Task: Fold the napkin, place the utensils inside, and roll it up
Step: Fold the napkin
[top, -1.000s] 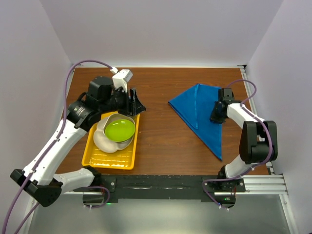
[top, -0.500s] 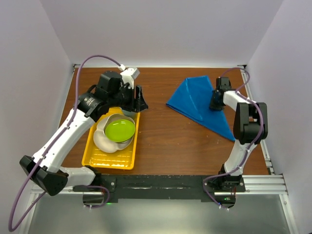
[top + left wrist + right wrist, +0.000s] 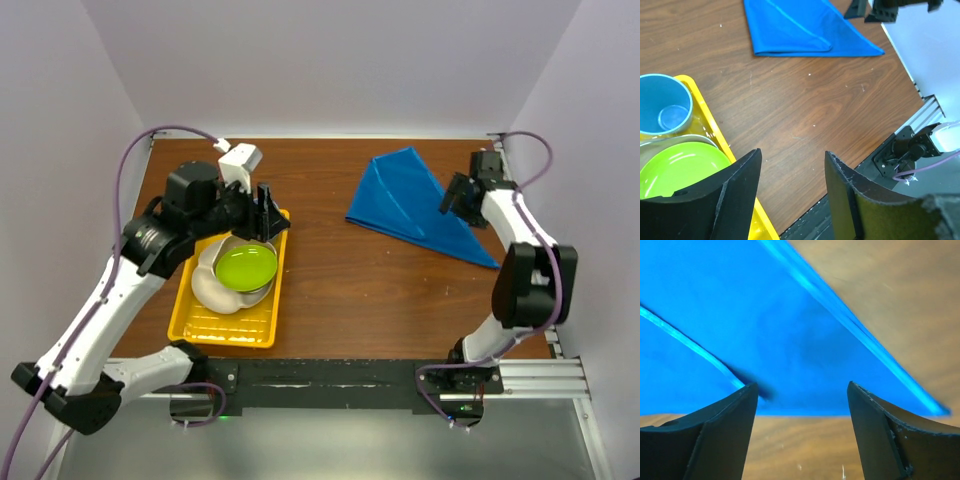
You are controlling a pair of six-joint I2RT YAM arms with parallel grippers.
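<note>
- The napkin lay flat on the far right part of the wooden table, folded into a triangle, with its longest point aimed at the right edge.
- A raised seam ran across the upper layer of the cloth.
- The right gripper was positioned over the right-hand side of the napkin. Its fingers were spread wide and released, with nothing between them.
- In the right wrist view, blue cloth filled the gap between the fingers. Contact between fingertips and cloth could not be confirmed.
- The left gripper hung over the far right corner of the yellow tray, well apart from the napkin. Its jaws were parted and held nothing.
- The tray sat on the left side of the table. It carried a lime-green plate, a white bowl overlapping the plate, and a blue cup at the far end.
- The cup stood upright, just beside the plate.
</note>
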